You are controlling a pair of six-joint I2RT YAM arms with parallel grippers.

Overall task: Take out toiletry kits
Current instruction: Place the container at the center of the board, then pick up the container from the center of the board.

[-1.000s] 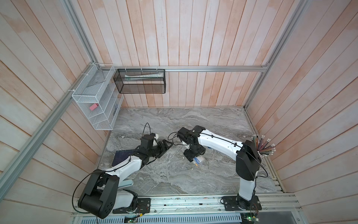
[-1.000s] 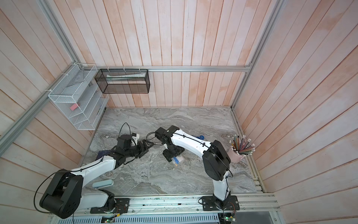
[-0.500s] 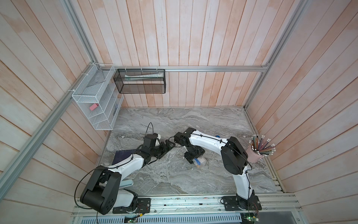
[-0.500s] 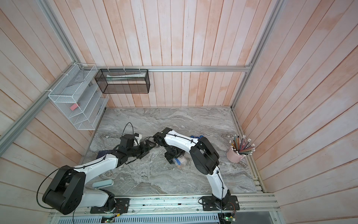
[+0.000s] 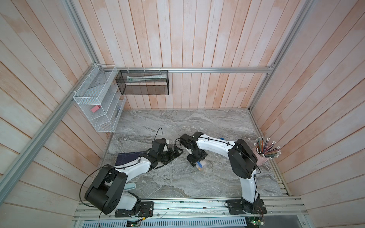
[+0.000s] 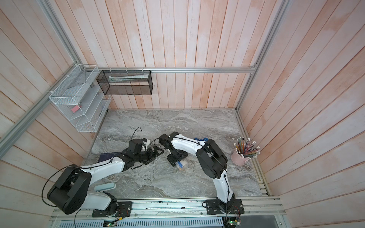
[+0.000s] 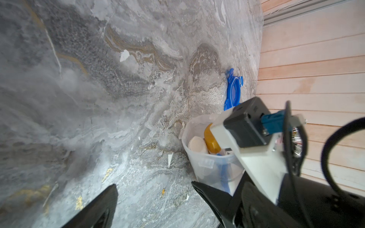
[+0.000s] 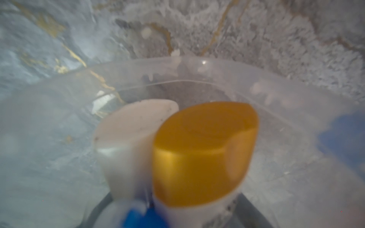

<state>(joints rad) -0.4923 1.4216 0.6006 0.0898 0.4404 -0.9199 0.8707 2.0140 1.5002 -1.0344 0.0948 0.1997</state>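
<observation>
The left jaws are spread wide over the surface [image 7: 98, 118]. Just beside them, an orange-ended bottle [image 8: 203, 154], a white bottle [image 8: 126, 138] and a blue toothbrush [image 7: 225, 177] are kept inside the clear container [image 7: 203, 173]. The right jaws' state cannot be told.

The table top [image 5: 177, 122] is seen as smooth grey stone with a soft shine, and the walls [image 5: 197, 39] are made of pale matt wood planks with dull metal rails [image 5: 217, 69]. The container [image 7: 205, 167] is made of cloudy see-through plastic, while the orange-capped bottle [image 8: 203, 154] and the blue lid [image 7: 233, 92] are made of smooth, shiny plastic.
</observation>
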